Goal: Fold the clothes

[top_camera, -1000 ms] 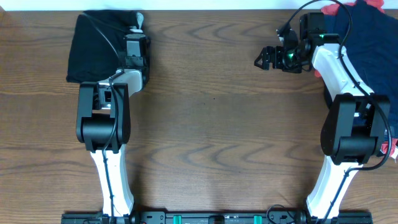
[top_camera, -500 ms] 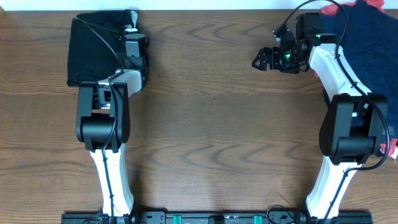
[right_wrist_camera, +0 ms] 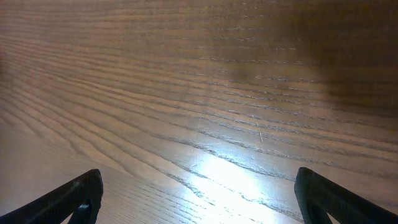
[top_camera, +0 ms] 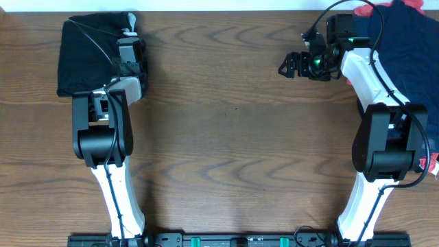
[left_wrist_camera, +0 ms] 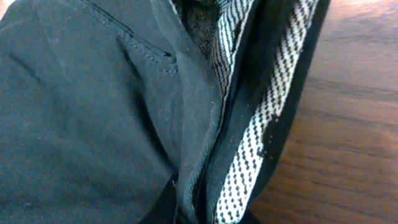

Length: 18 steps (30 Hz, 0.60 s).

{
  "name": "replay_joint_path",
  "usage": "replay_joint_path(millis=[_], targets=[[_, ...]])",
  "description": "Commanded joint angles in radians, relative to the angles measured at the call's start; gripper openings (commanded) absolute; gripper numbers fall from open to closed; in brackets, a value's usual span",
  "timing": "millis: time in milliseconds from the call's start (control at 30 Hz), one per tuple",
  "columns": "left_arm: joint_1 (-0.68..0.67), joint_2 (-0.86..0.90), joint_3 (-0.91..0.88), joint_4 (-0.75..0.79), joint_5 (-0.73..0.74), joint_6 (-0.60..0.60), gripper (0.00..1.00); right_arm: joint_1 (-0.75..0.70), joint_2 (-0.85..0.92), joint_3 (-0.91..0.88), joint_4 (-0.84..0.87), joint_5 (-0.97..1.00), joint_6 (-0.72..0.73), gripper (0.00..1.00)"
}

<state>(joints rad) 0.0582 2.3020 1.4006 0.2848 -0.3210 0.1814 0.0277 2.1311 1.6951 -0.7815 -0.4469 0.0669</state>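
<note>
Wood table. Black shorts folded at far-left corner. Striped whitish lining shows; white tab too small to read. Left gripper pinches waistband edge. Right gripper spread wide over wood.

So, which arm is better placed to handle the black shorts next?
Left. The left fingers pinch the waistband edge of the black shorts at the far left of the table. The right fingers hang open above bare wood on the far right, well apart from the shorts.
</note>
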Motion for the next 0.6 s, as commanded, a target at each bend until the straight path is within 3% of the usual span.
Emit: replay_joint_path(millis=[0, 567], targets=[[0.006, 0.086, -0.039, -0.043, -0.001, 0.032, 0.06, 0.008, 0.003, 0.016, 0.0, 0.01, -0.012, 0.96], [-0.076, 0.086, -0.039, -0.114, -0.002, 0.061, 0.06, 0.011, 0.003, 0.016, 0.0, 0.018, -0.013, 0.96]])
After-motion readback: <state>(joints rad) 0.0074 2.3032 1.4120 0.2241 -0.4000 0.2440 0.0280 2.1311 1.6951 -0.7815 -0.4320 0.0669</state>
